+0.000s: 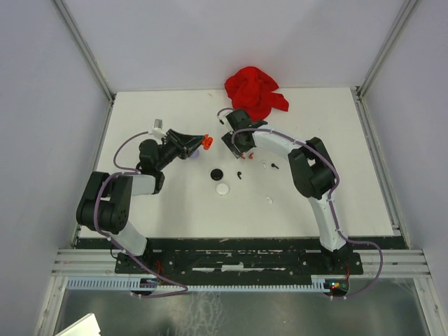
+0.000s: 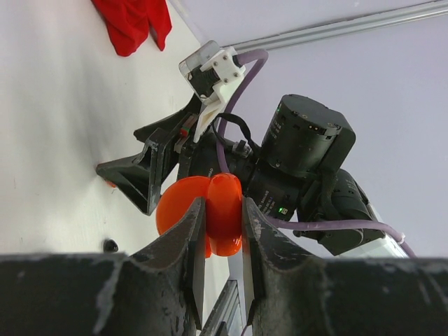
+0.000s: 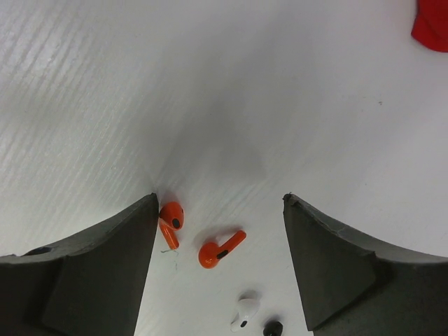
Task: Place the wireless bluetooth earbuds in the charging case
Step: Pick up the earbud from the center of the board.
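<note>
My left gripper is shut on an orange charging case, which hangs open in two halves above the table. Two orange earbuds lie on the white table between the fingers of my open right gripper. The left one almost touches the left finger. A white earbud and a black earbud lie nearer the camera. From above, my right gripper points down just right of the held case.
A red cloth lies at the back of the table. A black disc and a white disc sit in the middle. More small buds lie scattered near them. The right arm stands close in front of the left wrist camera.
</note>
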